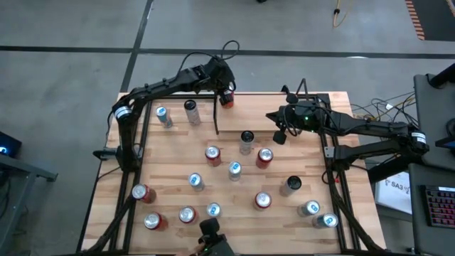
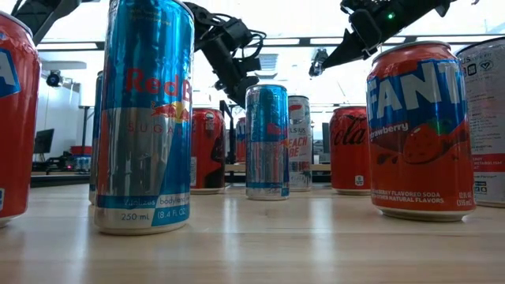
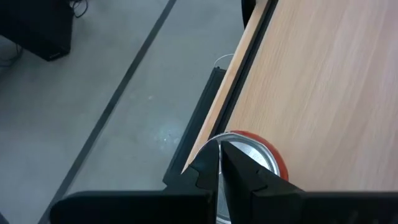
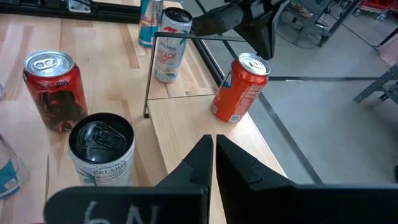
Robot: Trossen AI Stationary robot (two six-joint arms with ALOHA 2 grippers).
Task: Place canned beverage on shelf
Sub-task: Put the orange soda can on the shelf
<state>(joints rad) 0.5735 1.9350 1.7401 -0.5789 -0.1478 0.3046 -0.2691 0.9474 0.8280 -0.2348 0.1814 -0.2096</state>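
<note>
The left hand (image 1: 226, 87), fingers pressed together and empty, hangs directly above an upright orange can (image 4: 240, 88) standing on the shelf (image 4: 186, 124) at the bench's far edge. The right hand (image 1: 279, 135), likewise pressed together, waits farther off, beside the shelf's other end.

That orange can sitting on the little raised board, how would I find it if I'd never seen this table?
Look to the far edge of the table, where the shelf, a pale board with thin black rails, stands. At its left corner, under the left gripper, stands the orange can. It is the only can on the shelf; the others stand on the tabletop.
</note>
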